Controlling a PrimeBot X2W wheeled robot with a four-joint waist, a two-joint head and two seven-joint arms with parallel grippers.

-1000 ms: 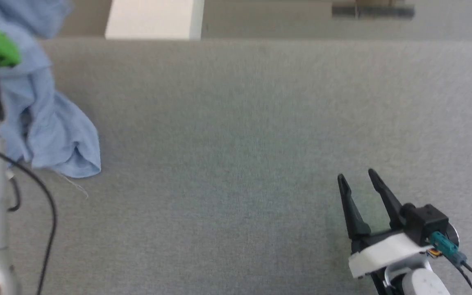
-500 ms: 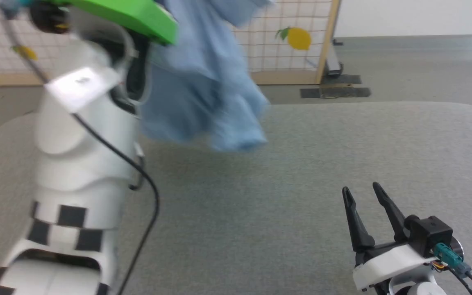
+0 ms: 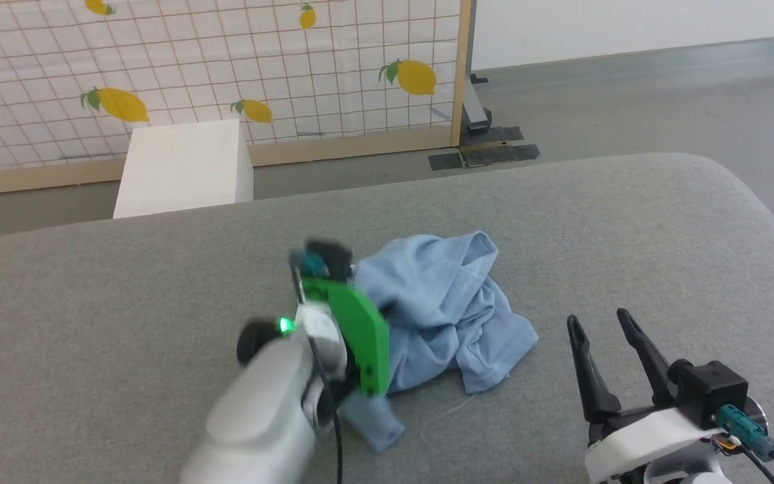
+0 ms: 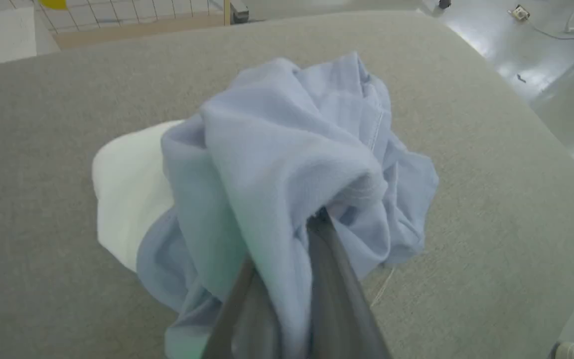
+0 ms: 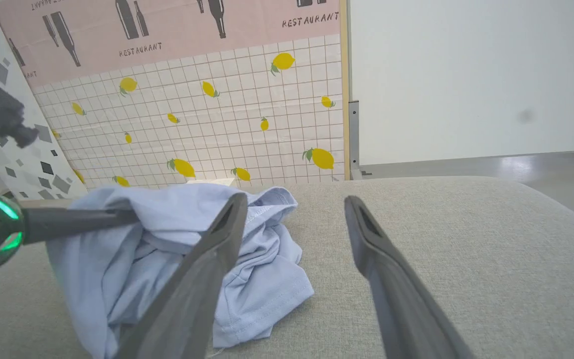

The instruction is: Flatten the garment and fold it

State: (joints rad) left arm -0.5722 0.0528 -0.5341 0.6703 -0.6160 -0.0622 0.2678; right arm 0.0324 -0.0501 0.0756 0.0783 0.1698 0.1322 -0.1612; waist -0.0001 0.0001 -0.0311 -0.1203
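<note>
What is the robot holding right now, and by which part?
The left end effector is shut on a bunched fold of the light blue T-shirt; which part cannot be told. The right end effector holds nothing.

The right pincer (image 5: pixel 295 199) holds its 2 dark fingers spread wide above the grey table (image 5: pixel 466 239). The garment (image 5: pixel 262 279) lies crumpled in a light blue heap on the table, near the centre, and the left pincer (image 5: pixel 132 215) reaches in from the left with its fingers together, their tips buried in the heap's upper folds. Behind stand a lemon-printed grid panel (image 5: pixel 217 129), a pink poster (image 5: pixel 167 30) and a white wall (image 5: pixel 466 75).
</note>
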